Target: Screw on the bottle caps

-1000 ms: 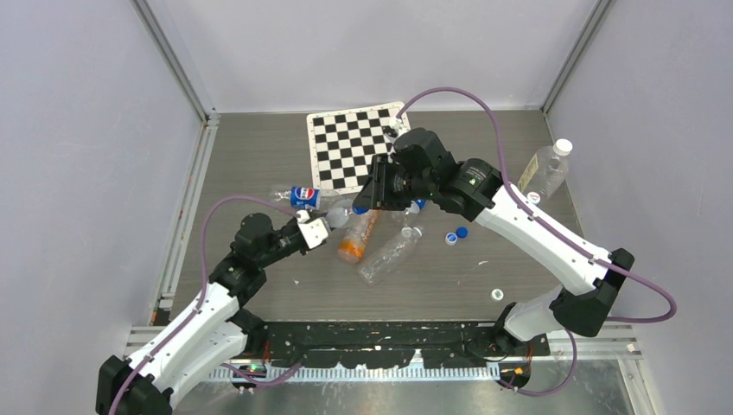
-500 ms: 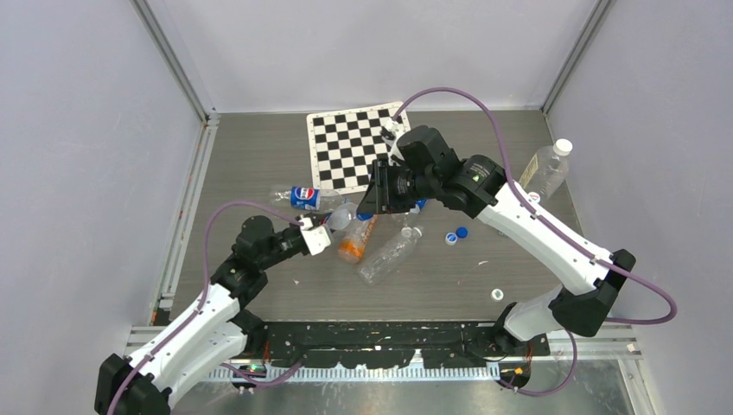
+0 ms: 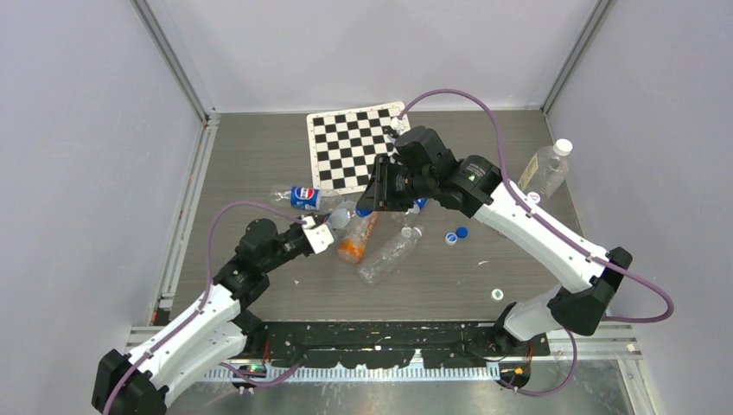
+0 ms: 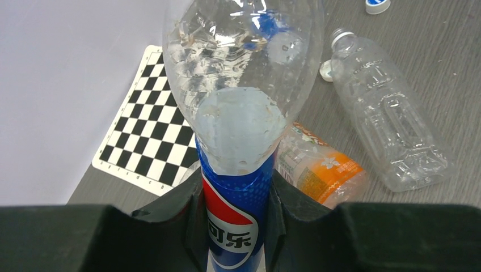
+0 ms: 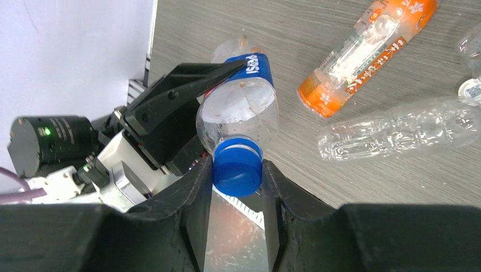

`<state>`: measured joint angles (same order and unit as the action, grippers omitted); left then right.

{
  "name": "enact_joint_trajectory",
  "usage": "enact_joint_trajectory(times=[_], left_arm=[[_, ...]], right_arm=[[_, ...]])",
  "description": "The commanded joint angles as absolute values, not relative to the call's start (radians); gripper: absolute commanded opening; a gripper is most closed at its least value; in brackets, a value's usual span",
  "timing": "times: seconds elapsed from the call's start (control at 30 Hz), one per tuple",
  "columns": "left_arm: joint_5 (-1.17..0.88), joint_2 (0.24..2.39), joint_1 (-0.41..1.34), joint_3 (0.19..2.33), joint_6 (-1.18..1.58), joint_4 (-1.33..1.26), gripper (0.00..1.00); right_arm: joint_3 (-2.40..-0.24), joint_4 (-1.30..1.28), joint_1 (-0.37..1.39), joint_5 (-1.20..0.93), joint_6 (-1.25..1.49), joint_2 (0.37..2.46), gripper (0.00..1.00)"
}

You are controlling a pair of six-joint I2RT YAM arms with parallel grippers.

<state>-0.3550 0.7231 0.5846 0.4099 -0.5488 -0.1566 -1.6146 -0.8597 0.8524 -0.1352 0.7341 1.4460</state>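
**Inspector:** Left arm, please.

**Assessor:** The left gripper (image 4: 235,195) is closed part-way onto the Pepsi bottle (image 4: 241,85). One finger bears on each side of the blue label, and the bottle fills the gap between them. The bottle is tilted steeply with its neck up toward the right arm. Whether its base touches the table (image 3: 259,156) cannot be told.

**Inspector:** Right arm?

**Assessor:** The right gripper (image 5: 236,173) is drawn in narrow around a blue cap (image 5: 237,164), with a finger touching each side of it.

**Inspector:** Where does that cap sit?

**Assessor:** At the mouth of the Pepsi bottle, hard against the clear shoulder. How far it is threaded on cannot be told, because the cap itself hides the neck.

**Inspector:** Other caps?

**Assessor:** Loose on the table are a second blue cap (image 3: 462,232) and a blue-and-white cap (image 3: 450,238), just beside each other. A white cap (image 3: 498,294) lies well apart from them, nearer the arm bases. A small white cap (image 4: 326,68) lies just beside the neck of the clear bottle (image 4: 391,130).

**Inspector:** Remaining items?

**Assessor:** An orange-labelled bottle (image 5: 363,54) lies on its side near the clear bottle. A capped bottle (image 3: 546,169) with a white top stands upright near the right wall. The checkerboard (image 3: 350,147) lies flat at the far side of the table.
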Motion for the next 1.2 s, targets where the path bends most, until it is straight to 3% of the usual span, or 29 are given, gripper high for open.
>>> enact_joint_trajectory(times=[0.0,0.43,1.17], left_arm=[[-0.394,0.707,0.616,0.450,-0.546,-0.386,0.33],[-0.325,0.726,0.635,0.455,-0.563,-0.424,0.33],[-0.188,0.774,0.670,0.465,-0.617,-0.431,0.30]], right_arm=[[-1.565,-0.765,0.857,-0.081,0.883,1.457,0.06],[-1.454,-0.692,0.858,-0.049,1.225,1.430,0.05],[-1.442,-0.713,0.890,0.015,1.556,1.437,0.07]])
